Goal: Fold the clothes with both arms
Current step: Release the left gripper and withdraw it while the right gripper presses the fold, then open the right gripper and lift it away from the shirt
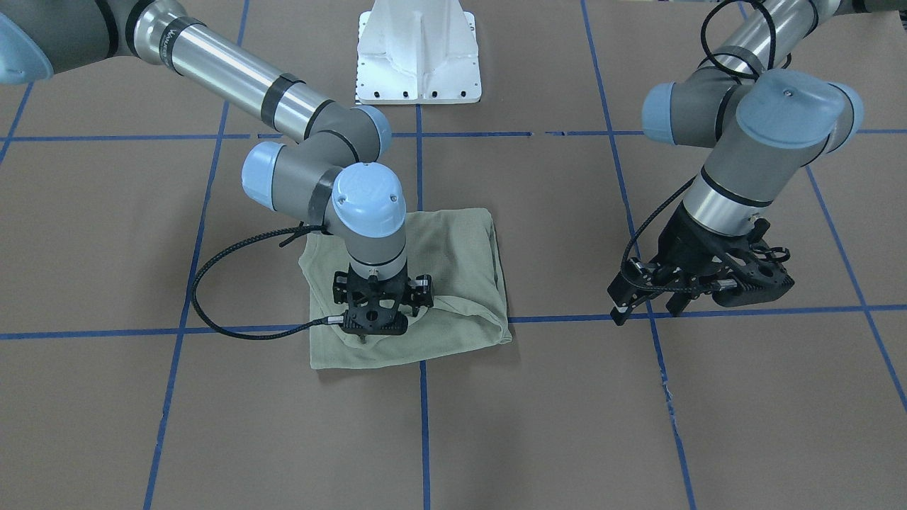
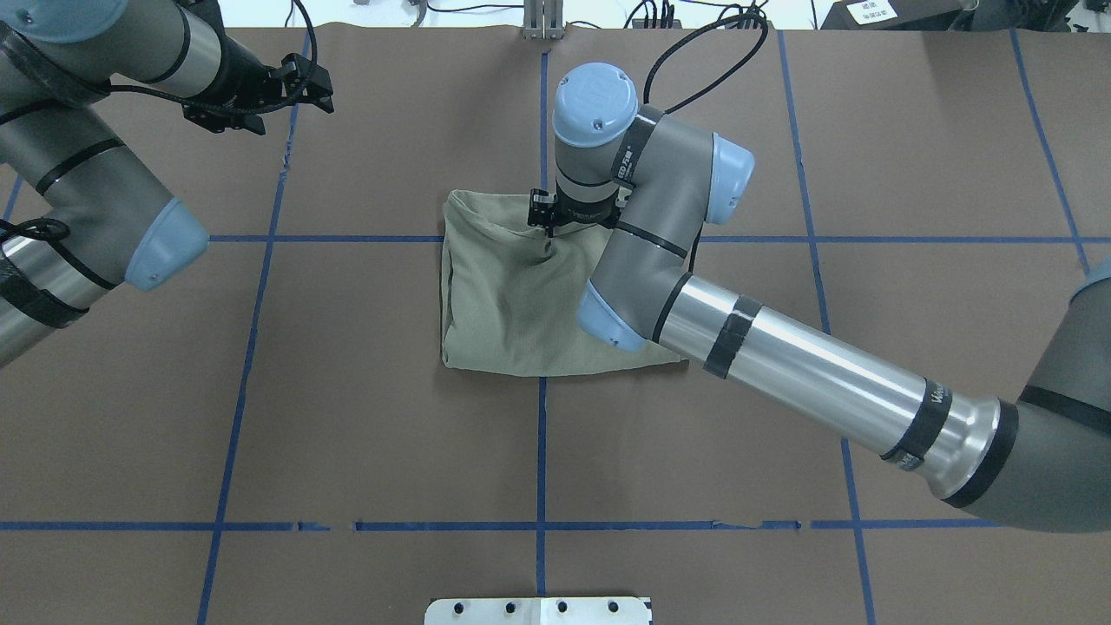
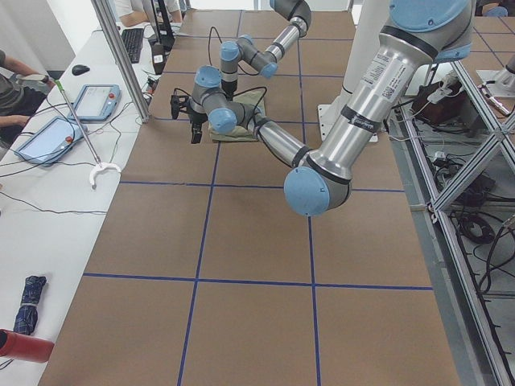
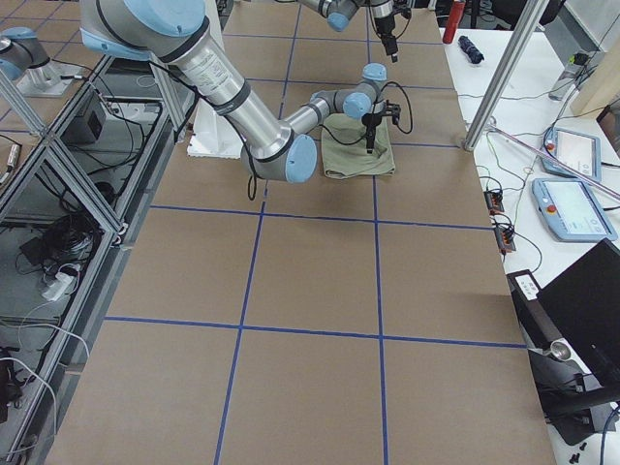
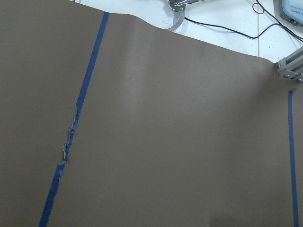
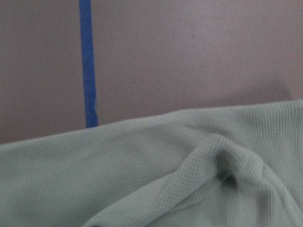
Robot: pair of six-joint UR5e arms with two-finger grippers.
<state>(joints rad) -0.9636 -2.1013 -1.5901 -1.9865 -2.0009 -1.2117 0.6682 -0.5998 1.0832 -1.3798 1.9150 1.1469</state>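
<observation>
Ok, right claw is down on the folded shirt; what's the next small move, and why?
Probably open the right claw, if it is pinching, and lift it straight up. The shirt already lies as a compact rectangle, the left claw hangs open over bare table, and cloth is bunched at the right claw, so dragging sideways would likely spoil the fold.

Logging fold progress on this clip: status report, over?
Left gripper open, empty, off to the side of the shirt. Right gripper down on the folded shirt's far edge, jaws hidden. No obstruction seen.
</observation>
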